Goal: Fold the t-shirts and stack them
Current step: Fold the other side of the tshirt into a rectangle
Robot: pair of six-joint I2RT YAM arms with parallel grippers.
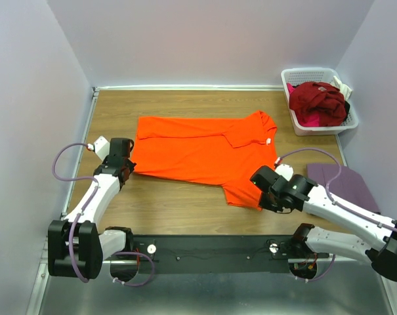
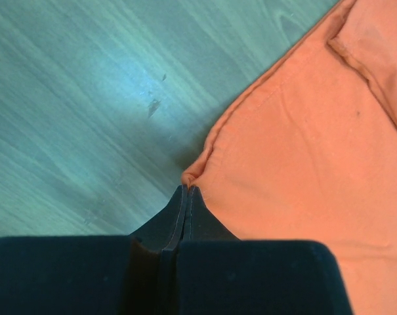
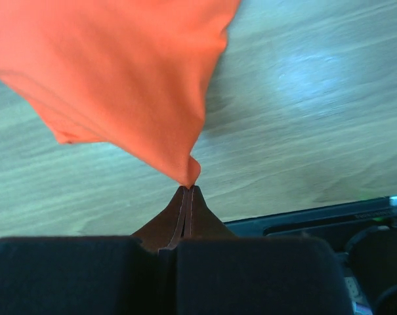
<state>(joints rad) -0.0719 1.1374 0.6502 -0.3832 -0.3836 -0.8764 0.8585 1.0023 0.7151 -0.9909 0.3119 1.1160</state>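
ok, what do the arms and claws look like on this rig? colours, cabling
White links with black joint housings on the left arm and right arm. A thin mauve cable loops off each. The left claw and right claw are each two flat dark fingers tapering to a point. No markings visible.

We find bare table [image 1: 178, 197] open at six o'clock of the orange t-shirt [image 1: 198, 147]. The white basket [image 1: 323, 129] blocks two o'clock, and the mauve t-shirt [image 1: 355, 184] blocks four.

The orange t-shirt [image 1: 198, 147] was plain and bright, its neck label [image 1: 268, 140] white; the worktop [image 1: 178, 203] was brown wood grain; the slatted basket [image 1: 329, 128] was white; the dark red t-shirt [image 1: 316, 98] and pink t-shirt [image 1: 308, 120] were plain; the mauve-purple t-shirt [image 1: 346, 184] likewise.
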